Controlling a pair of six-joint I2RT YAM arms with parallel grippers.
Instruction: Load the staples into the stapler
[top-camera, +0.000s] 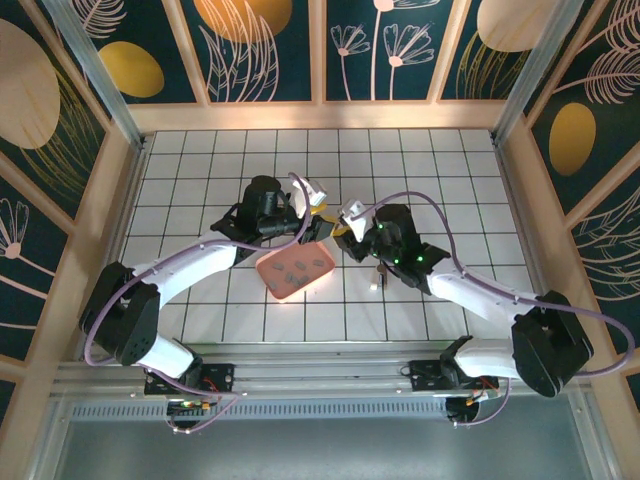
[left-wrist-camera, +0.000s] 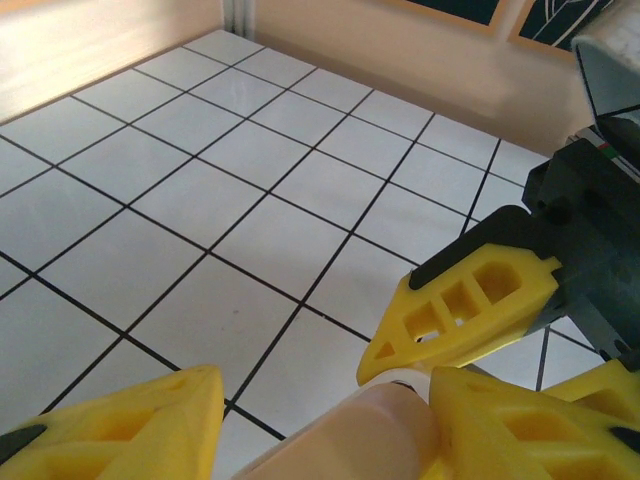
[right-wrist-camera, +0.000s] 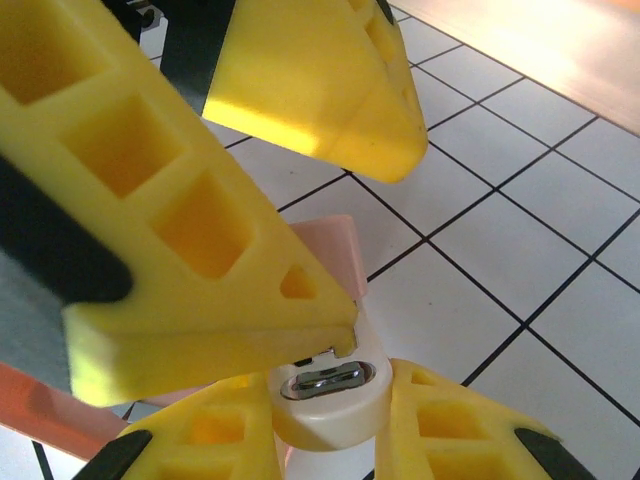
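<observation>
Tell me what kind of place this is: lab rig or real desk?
Likely a lab test cell: a white tiled tabletop walled in by wood-framed patterned panels, with left arm and right arm bolted to an aluminium rail.

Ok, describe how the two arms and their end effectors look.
The left arm and right arm have white links with black joints, and a lilac cable loops along each. Small green lights glow on the right wrist. The left end effector and right end effector each carry two yellow plastic fingers, wedge-shaped with cut-out windows.
</observation>
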